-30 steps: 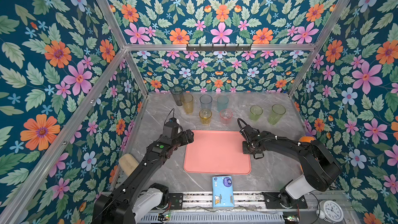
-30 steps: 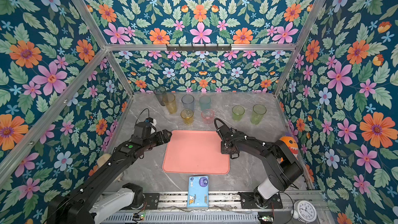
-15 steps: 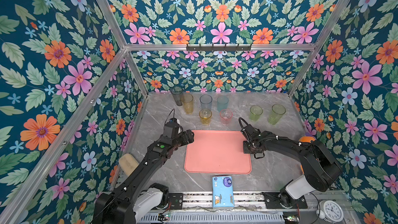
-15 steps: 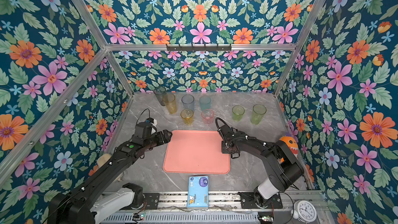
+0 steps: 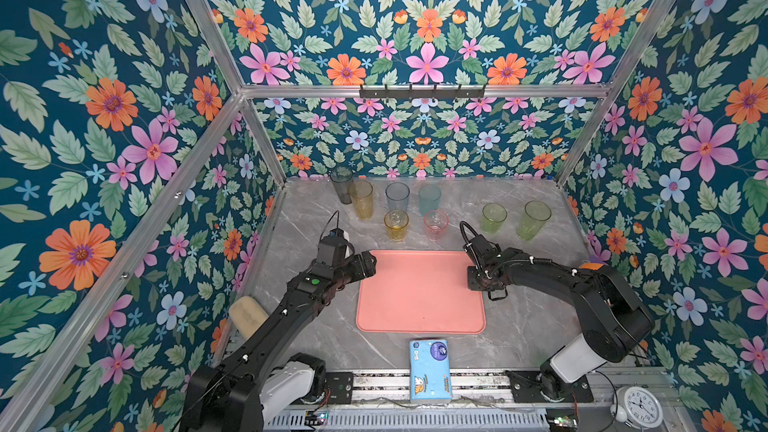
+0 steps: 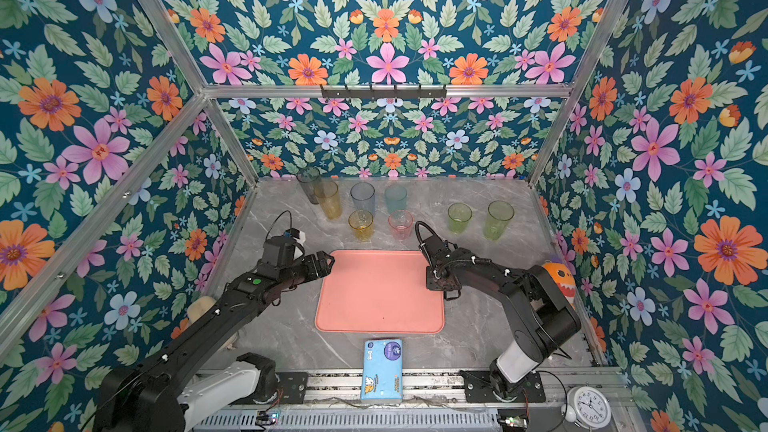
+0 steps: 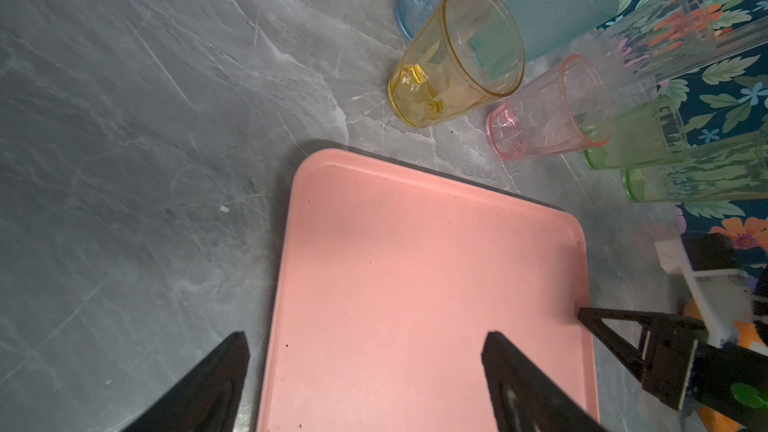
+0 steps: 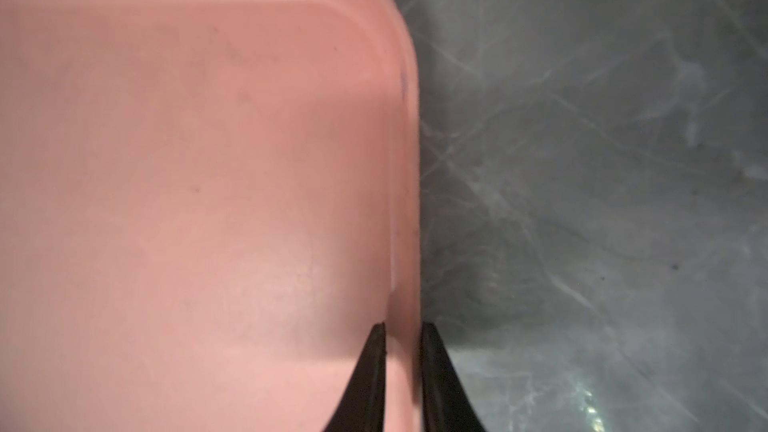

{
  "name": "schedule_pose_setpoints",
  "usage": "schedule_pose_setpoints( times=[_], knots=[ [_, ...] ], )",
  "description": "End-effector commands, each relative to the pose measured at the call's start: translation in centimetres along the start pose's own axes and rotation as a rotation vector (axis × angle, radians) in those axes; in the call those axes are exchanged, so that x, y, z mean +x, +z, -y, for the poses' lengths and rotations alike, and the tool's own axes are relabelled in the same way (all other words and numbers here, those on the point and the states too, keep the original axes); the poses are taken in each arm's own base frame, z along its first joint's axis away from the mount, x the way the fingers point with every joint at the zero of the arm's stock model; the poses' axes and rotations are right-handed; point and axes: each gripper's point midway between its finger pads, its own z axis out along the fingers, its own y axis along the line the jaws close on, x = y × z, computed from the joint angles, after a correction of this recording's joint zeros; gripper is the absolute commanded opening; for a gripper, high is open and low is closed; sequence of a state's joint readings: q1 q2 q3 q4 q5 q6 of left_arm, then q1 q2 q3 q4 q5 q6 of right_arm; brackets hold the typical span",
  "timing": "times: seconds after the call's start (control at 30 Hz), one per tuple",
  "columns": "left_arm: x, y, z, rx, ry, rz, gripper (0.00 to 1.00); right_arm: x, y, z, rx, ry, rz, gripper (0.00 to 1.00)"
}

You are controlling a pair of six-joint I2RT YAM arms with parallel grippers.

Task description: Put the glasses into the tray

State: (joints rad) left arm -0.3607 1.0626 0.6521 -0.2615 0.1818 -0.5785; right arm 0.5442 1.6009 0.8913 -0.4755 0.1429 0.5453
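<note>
Nearest, a tissue pack [image 5: 430, 369] lies just in front of the tray [image 5: 419, 297]. Only the left wrist view shows the left gripper [image 7: 368, 338] spread wide and empty across the tray's left edge. Only the right wrist view shows the right gripper [image 8: 402, 330] astride the right rim, fingers barely parted; whether they pinch it I cannot tell. Beyond the tray, the glasses [image 5: 396, 224] stand upright on the table [image 5: 519, 326].

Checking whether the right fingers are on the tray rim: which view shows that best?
The right wrist view: the right gripper fingers straddle the tray rim up close, though contact is unclear. In both top views the gripper's body hides them; the left wrist view shows them side-on at the tray's edge.
</note>
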Motion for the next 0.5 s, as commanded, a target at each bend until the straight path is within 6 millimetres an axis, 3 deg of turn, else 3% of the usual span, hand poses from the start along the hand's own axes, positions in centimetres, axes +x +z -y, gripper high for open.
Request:
schedule_pose_setpoints(
  times=[0.0, 0.27, 0.47],
  knots=[
    [-1.4, -0.1, 0.4, 0.002, 0.007, 0.044, 0.91, -0.4, -0.6, 0.3, 0.018, -0.012, 0.003, 0.21],
    [-6.4, -0.2, 1.0, -0.08, 0.049, 0.124, 0.91, -4.0, -5.0, -0.9, -0.048, -0.051, 0.133, 0.28],
    [-12.4, 0.1, 0.8, -0.172, 0.026, 0.214, 0.92, -7.8, -8.5, -3.1, -0.201, -0.03, 0.358, 0.33]
  ],
)
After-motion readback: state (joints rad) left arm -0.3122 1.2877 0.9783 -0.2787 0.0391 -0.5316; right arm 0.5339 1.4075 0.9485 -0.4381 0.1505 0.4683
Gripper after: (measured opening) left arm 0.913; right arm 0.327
